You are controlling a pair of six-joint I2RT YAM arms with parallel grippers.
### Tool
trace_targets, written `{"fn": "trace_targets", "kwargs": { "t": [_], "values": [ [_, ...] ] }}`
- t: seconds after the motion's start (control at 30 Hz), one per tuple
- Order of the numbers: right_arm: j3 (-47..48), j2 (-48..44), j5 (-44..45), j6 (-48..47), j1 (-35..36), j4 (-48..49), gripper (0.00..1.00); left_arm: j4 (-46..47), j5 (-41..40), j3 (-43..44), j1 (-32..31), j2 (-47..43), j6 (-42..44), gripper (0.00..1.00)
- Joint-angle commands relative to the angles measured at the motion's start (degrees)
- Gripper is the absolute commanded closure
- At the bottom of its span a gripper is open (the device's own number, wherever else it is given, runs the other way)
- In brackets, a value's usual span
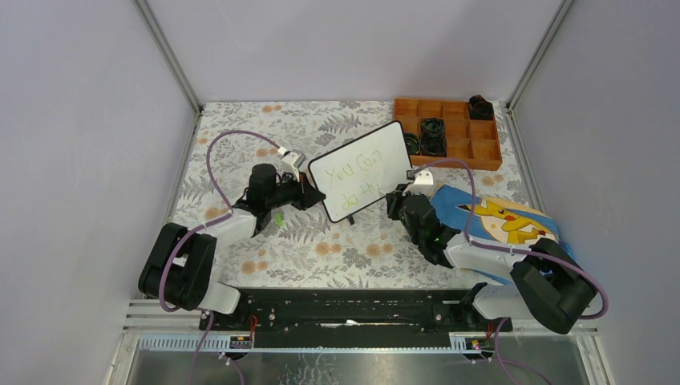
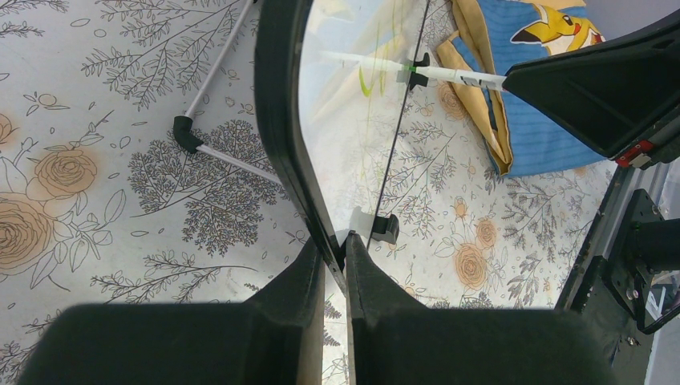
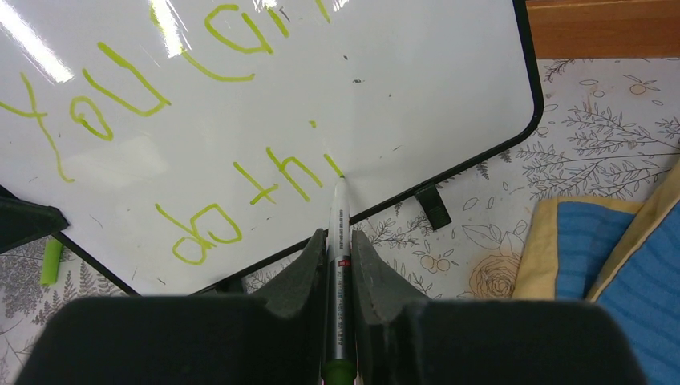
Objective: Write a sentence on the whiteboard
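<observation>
While the marker point(image 3: 339, 228) touches the whiteboard point(image 1: 361, 170) at the end of the second line, the sentence point(image 3: 160, 104) seems to lack only its last letter: it reads roughly "You Can" above "do thi". To finish well, the pen should press lightly and draw a small, slow curve. A hard push could tip or twist the board, which stands propped at a slant in the middle of the tabletop point(image 1: 240, 152) between the two arms.

The right fingers point(image 3: 301, 273) are closed almost fully around the marker's barrel. The left fingers point(image 2: 297, 281) are nearly shut too, pinching the board's black frame at one edge to brace it.

The right wrist view best shows the tip meeting the surface and the letter shapes. The left wrist view sees the board edge-on and confirms the pinch. The top view places the orange tray point(image 1: 481, 152) behind the board and the blue Pikachu cloth point(image 1: 501, 220) beneath the right arm.
</observation>
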Motion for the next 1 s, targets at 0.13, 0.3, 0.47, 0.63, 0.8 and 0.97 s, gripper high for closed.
{"fn": "trace_targets", "kwargs": {
  "t": [0.13,0.3,0.47,0.63,0.8,0.97],
  "values": [
    [1.1,-5.1,2.1,0.6,-0.5,-0.4,1.0,-8.1,-5.1,-0.7,-0.6,2.3,5.1,1.0],
    [2.6,-6.6,4.0,-0.7,-0.6,-0.7,1.0,-8.1,-5.1,-0.7,-0.5,2.4,5.1,1.0],
    [3.5,-5.5,4.1,0.0,-1.5,-0.4,1.0,-8.2,-5.1,-0.8,-0.6,2.4,5.1,1.0],
    [4.4,-4.2,3.6,0.4,-2.4,-0.1,1.0,-8.2,-5.1,-0.7,-0.6,2.4,5.1,1.0],
    [5.2,-2.8,2.7,0.7,-3.4,0.0,1.0,-8.2,-5.2,-0.7,-0.5,2.4,5.1,1.0],
    [5.4,-2.3,2.2,0.9,-3.7,0.2,1.0,-8.2,-5.1,-0.8,-0.6,2.5,5.1,1.0]
  ]
}}
